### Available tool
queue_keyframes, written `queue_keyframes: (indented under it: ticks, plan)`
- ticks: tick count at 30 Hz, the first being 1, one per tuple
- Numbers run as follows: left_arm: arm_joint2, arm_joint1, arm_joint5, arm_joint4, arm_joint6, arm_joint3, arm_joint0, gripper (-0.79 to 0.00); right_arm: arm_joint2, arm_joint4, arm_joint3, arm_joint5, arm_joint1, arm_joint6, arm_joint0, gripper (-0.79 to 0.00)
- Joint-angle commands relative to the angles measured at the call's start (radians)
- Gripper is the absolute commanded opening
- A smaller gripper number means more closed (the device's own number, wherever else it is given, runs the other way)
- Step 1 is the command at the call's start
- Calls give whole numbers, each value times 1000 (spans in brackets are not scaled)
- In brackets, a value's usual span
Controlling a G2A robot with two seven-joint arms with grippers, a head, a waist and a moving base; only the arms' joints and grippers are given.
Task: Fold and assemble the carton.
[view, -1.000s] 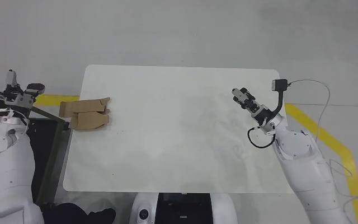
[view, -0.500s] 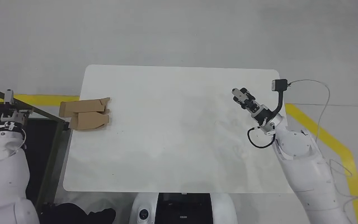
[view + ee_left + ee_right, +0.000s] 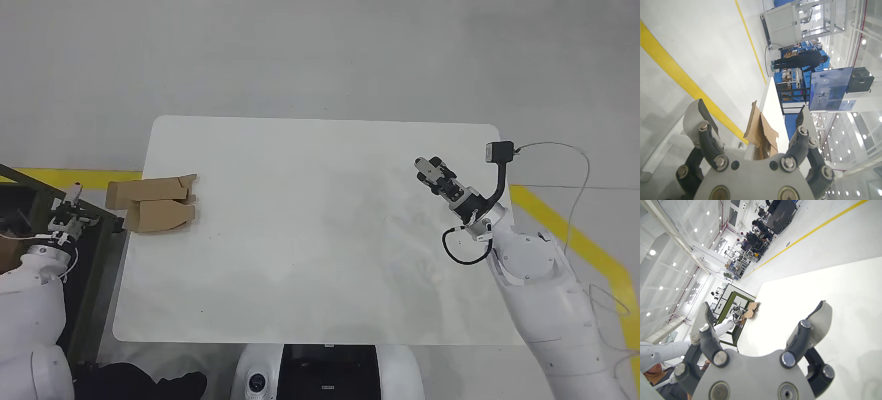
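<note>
The carton (image 3: 152, 203) of brown cardboard stands partly open at the left edge of the white table (image 3: 330, 230), one end hanging a little past that edge. The left gripper (image 3: 68, 212) sits off the table, beside its left edge and above a dark metal frame (image 3: 98, 262), near the carton but apart from it. Its fingers (image 3: 705, 115) are spread wide with nothing between them. The right gripper (image 3: 430, 168) hangs over the right part of the table, well apart from the carton, with its fingers (image 3: 709, 315) also spread and empty.
</note>
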Motion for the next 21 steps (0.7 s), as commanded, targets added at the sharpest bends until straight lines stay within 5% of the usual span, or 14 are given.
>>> queue_keyframes:
  ticks: [1,13,15,17,19,21]
  plan:
    - [8,-2,-3,-2,-41,5,-8,0,0,0,0,0,0,0,0,0]
    - [56,-6,-2,26,-144,18,-40,0,0,0,0,0,0,0,0,0]
    - [57,-7,-1,12,-161,21,-45,-437,0,0,0,0,0,0,0,0]
    - [61,-7,7,9,-179,24,-49,-674,0,0,0,0,0,0,0,0]
    - [65,-7,10,10,-187,25,-52,-785,0,0,0,0,0,0,0,0]
    - [69,-7,16,9,-193,27,-55,-785,0,0,0,0,0,0,0,0]
